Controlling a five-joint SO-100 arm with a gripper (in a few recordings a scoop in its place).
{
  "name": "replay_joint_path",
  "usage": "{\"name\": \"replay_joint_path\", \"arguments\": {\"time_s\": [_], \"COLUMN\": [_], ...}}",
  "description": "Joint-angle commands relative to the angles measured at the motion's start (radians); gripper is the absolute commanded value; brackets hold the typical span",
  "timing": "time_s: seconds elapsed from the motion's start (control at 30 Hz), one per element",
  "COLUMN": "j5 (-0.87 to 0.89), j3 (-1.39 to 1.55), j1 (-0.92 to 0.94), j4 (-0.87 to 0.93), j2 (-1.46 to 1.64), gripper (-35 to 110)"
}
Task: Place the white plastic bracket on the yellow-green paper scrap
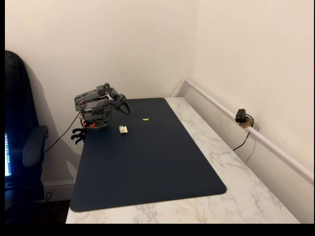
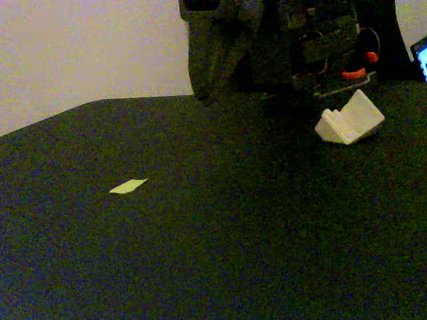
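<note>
The grey folded arm crouches at the dark blue mat's (image 1: 147,162) far left edge, its gripper (image 1: 125,106) pointing down just above the mat; whether its fingers are apart cannot be told. The small white blocky plastic bracket (image 1: 123,129) lies on the mat at 6 o'clock below the fingertips, apart from them. The thin yellow-green paper scrap (image 1: 145,119) lies at 2 o'clock from the bracket, nothing between them. A small black camera (image 1: 240,116) sits on the wall rail beyond.
</note>
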Motion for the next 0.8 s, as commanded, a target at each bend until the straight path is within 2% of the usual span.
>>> {"name": "replay_joint_path", "arguments": {"time_s": [0.0, 0.77], "j5": [-0.015, -0.028], "j3": [0.008, 0.008], "j1": [0.011, -0.008], "j4": [0.038, 0.043], "j2": [0.032, 0.032], "gripper": [0, 1]}}
